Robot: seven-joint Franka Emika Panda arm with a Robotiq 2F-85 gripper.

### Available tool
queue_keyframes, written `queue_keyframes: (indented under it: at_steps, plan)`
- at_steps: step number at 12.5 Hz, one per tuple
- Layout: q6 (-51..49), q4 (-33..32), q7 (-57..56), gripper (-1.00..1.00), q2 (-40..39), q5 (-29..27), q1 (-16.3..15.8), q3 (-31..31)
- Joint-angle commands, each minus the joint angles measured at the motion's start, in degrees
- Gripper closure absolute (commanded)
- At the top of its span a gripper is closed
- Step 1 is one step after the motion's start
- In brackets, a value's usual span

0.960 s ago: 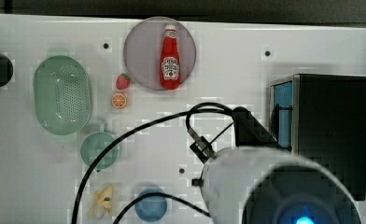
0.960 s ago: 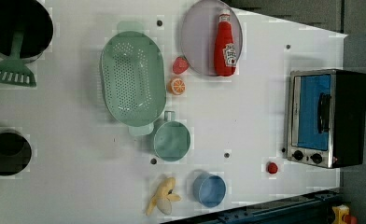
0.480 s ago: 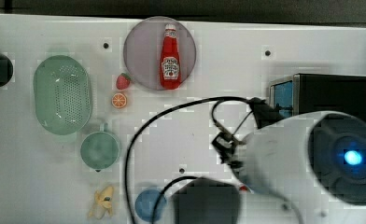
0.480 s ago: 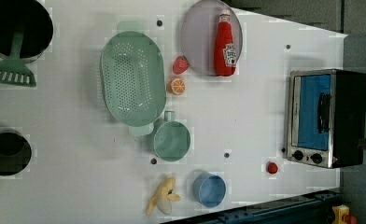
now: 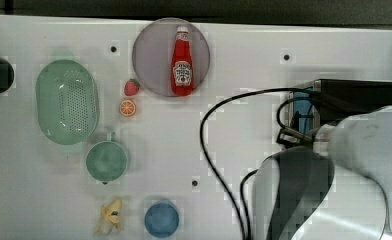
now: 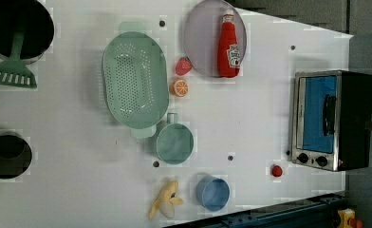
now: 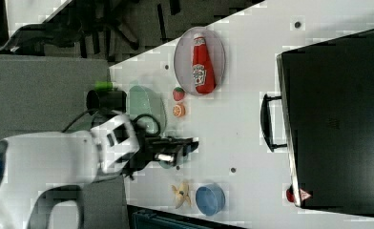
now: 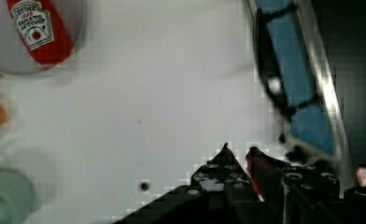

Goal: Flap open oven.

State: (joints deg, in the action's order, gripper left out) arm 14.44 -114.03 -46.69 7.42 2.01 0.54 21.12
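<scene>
Gripper (image 8: 237, 151) fingers nearly together, grasping nothing, over bare table (image 6: 250, 118) short of the oven (image 6: 331, 121). Oven at mid-right of the left view, door closed, glass front facing the left view's left, long axis vertical in frame, knobs at lower end.

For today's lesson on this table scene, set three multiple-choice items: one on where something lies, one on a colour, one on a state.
1. Where does the ketchup bottle lie?
A. in the green colander
B. on the round grey plate
C. on the oven

2. What colour is the oven door's glass?
A. blue
B. red
C. yellow

3. How is the oven door?
A. flapped fully open
B. shut
C. taken off

Answers: 1 B, the bottle rests flat inside the plate's rim. 2 A, the left view shows blue glass. 3 B, the door sits flush in its silver frame.
</scene>
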Motion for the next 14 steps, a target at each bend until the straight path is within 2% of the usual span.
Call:
queue_keyframes:
  at_steps: [1,6,11,14]
  plan:
    - [8.0,-2.2,-18.6,0.65,-3.4,1.8,0.3,3.8]
    - [21.1,-6.9,-22.7,0.65,-10.2,1.8,0.4,7.0]
    - [33.5,-13.2,-22.8,0.65,-14.1,1.8,0.5,7.2]
    - [37.9,-14.8,-22.8,0.65,-16.2,1.8,0.5,7.0]
